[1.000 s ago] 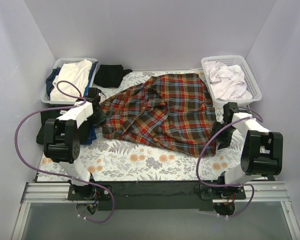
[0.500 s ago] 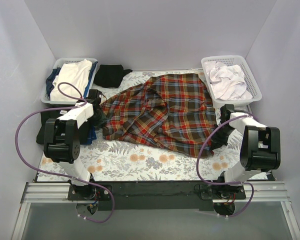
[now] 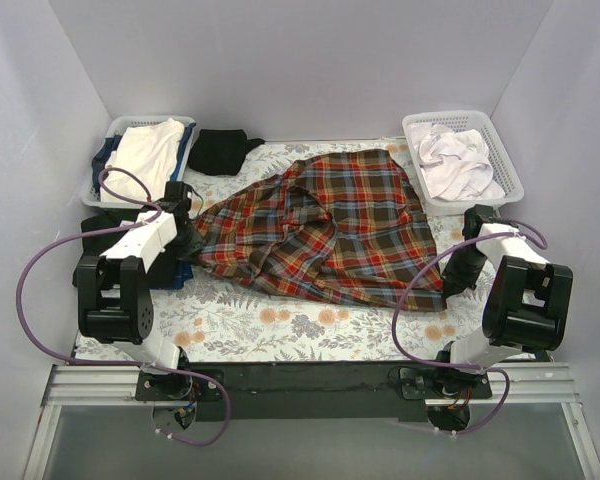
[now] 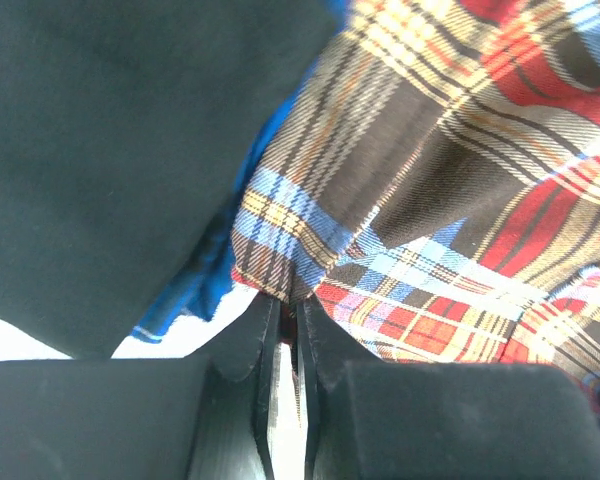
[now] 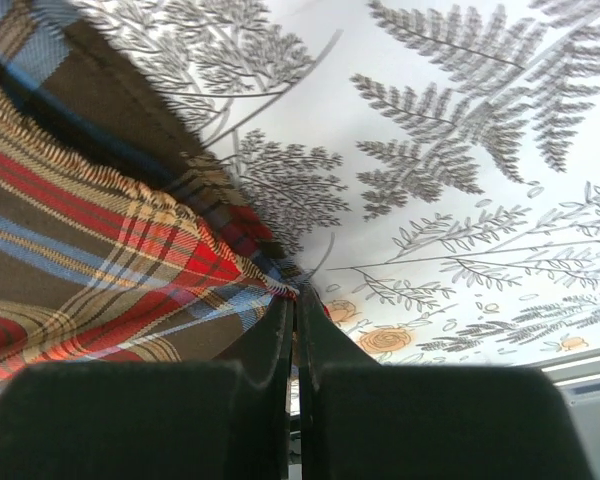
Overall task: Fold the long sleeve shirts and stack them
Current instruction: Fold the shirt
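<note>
The red-orange plaid long sleeve shirt lies crumpled and stretched across the middle of the floral cloth. At the shirt's left edge my left gripper is shut on a fold of plaid, pinched between the fingertips. My right gripper holds the lower right edge. In the right wrist view its jaws are shut on the plaid hem. A plain black shirt sits bunched at the back, left of centre.
A white basket at the back left holds white and blue clothes. Another basket at the back right holds white clothes. Dark and blue cloth lies beside the left gripper. White walls close in both sides.
The right gripper went from open to shut on the plaid shirt's right edge and moved outward to the right. The left arm drew left, so the shirt is stretched wider.
</note>
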### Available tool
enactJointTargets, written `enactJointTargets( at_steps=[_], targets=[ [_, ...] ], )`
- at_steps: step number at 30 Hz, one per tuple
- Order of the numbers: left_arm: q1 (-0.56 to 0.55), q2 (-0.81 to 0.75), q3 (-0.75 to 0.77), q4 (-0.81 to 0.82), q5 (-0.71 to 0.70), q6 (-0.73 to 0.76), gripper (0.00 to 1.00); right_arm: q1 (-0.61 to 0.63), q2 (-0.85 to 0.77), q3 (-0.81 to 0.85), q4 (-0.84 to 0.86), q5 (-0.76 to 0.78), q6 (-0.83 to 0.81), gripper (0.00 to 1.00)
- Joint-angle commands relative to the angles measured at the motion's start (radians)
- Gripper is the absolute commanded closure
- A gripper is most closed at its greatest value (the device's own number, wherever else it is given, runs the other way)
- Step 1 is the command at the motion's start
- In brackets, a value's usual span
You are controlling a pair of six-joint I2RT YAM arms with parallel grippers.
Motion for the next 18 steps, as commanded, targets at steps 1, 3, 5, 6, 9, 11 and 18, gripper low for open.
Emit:
enactJointTargets(
  at_steps=[1, 3, 5, 6, 9, 11, 18],
  targets=[
    [0.039, -0.04, -0.04, -0.026, -0.086, 0.024, 1.0, -0.039, -0.048, -0.006, -0.037, 0.131, 0.025, 0.99],
    [0.043, -0.037, -0.048, -0.031, -0.077, 0.027, 1.0, -0.059, -0.059, -0.019, -0.04, 0.157, 0.035, 0.99],
    [0.045, -0.022, -0.06, -0.034, -0.08, 0.03, 1.0, -0.069, -0.065, -0.03, -0.046, 0.178, 0.048, 0.99],
    [0.045, -0.018, -0.065, -0.037, -0.08, 0.03, 1.0, -0.074, -0.068, -0.041, -0.046, 0.194, 0.052, 0.99],
    [0.045, -0.007, -0.074, -0.037, -0.069, 0.03, 0.9, -0.095, -0.078, -0.053, -0.051, 0.224, 0.072, 0.99],
    [0.045, -0.01, -0.06, -0.039, -0.061, 0.025, 0.73, -0.103, -0.091, -0.053, -0.059, 0.241, 0.084, 0.99],
    [0.045, -0.149, 0.026, -0.034, 0.11, 0.039, 0.3, -0.103, -0.13, -0.021, -0.066, 0.186, 0.06, 0.86]
  ],
)
